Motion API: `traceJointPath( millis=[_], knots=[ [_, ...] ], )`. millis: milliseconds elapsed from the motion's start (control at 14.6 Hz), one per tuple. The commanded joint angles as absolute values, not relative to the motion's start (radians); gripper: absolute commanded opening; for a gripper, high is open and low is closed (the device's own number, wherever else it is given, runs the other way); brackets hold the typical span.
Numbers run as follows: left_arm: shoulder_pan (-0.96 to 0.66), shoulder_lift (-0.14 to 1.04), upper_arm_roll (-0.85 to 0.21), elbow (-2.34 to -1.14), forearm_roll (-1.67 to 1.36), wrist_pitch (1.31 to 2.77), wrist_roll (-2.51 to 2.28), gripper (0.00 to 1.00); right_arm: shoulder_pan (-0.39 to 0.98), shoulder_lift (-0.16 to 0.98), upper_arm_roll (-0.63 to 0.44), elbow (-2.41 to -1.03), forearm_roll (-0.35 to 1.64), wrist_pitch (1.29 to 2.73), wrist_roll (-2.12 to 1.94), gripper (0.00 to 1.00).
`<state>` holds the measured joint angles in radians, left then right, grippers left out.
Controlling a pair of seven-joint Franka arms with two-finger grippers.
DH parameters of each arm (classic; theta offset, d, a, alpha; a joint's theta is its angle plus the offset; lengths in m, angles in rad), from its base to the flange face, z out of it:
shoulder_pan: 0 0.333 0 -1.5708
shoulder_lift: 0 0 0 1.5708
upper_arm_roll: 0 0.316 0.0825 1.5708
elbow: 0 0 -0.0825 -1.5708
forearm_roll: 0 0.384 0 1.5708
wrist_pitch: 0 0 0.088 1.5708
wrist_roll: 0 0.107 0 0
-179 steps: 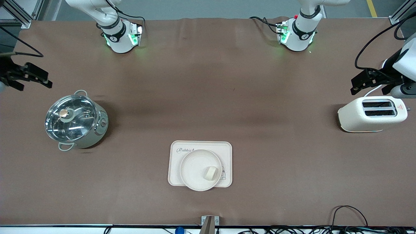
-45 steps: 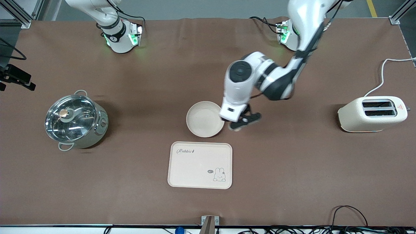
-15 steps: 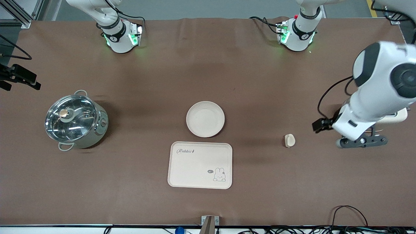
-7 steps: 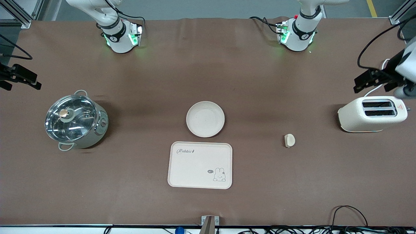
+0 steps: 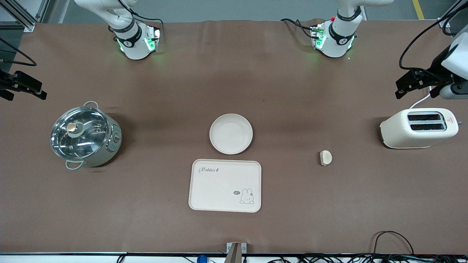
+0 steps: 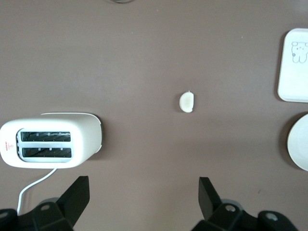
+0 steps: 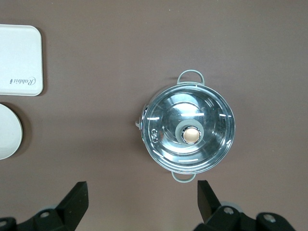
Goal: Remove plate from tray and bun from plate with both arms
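Observation:
The round cream plate (image 5: pixel 231 133) lies empty on the brown table mid-table, just farther from the front camera than the rabbit tray (image 5: pixel 225 185); its edge shows in the left wrist view (image 6: pixel 301 149) and right wrist view (image 7: pixel 8 137). The small pale bun (image 5: pixel 325 157) lies on the bare table between the plate and the toaster, also in the left wrist view (image 6: pixel 186 102). My left gripper (image 5: pixel 418 83) is open and empty, high over the table above the toaster (image 5: pixel 419 128). My right gripper (image 5: pixel 22 86) is open and empty, high by the pot (image 5: pixel 85 135).
A white two-slot toaster (image 6: pixel 50 144) with its cord stands at the left arm's end. A steel pot with a glass lid (image 7: pixel 190 133) stands at the right arm's end. Cables lie along the table edge nearest the front camera.
The left arm has shifted slightly over the toaster's end. The bun, plate and right arm stay still.

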<state>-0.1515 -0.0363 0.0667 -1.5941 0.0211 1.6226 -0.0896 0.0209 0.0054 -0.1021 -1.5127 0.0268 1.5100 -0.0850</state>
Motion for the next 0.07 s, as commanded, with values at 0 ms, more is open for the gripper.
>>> traceJointPath(
  millis=[0],
  knots=[
    [-0.155, -0.002, 0.078, -1.534, 0.023, 1.614, -0.042, 1.00, 0.012, -0.052, -0.092, -1.577, 0.015, 1.522, -0.092, 1.00]
  ],
)
